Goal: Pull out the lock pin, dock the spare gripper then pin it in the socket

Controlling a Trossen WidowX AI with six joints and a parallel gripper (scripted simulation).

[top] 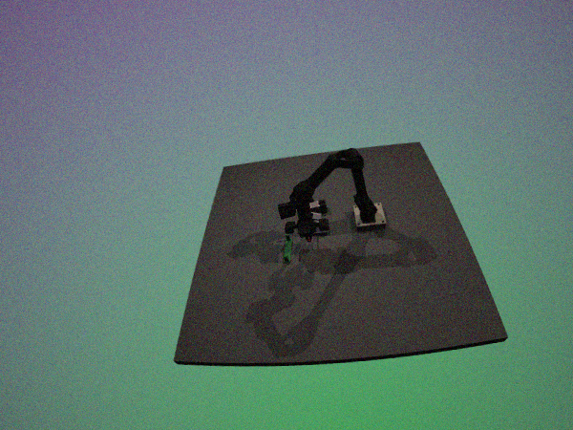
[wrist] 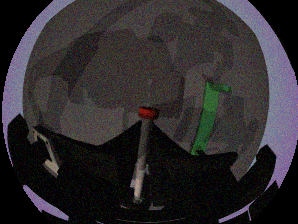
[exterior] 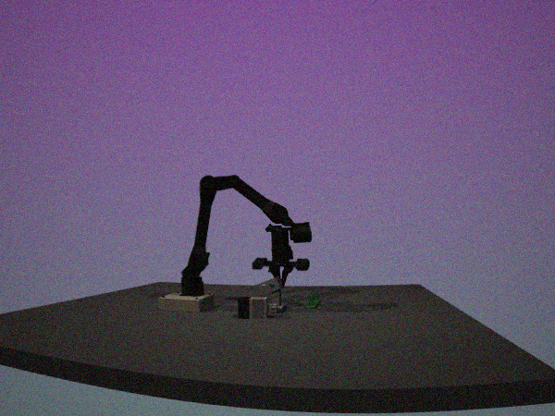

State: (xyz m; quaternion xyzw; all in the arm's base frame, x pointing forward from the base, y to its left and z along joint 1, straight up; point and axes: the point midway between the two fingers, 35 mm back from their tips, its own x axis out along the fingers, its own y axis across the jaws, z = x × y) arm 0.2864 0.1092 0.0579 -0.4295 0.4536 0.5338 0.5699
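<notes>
1. Presently, the pin [top: 308, 239] [wrist: 148, 113] shows its red head just beyond the fingers [exterior: 281, 281], with its pale shaft running back between them. The fingers are nearly closed, gripping the pin near its head.
2. Drawing out the pin looks like the step in hand. A pull off the shaft's line could wedge it in its hole, and so narrow a grip could then slip or let the pin twist.
3. If the pin catches, the pull could also drag or tip the mount [exterior: 279, 298]. Swinging sideways before the tip is free would do likewise.
4. As for containers, the socket is the one that matters, but its opening is too dark and small to read; how much shaft remains inside, I cannot tell. No docked spare gripper can be made out.
5. Near the mount, a pale block [exterior: 258, 308] stands on the surface [top: 382, 296] [exterior: 324, 351]; a careless sweep could knock it.
6. Farther out, on the other side, lies a green piece [top: 287, 250] [exterior: 314, 300] [wrist: 209, 115], apart from the fingers. Its role is unclear.
</notes>
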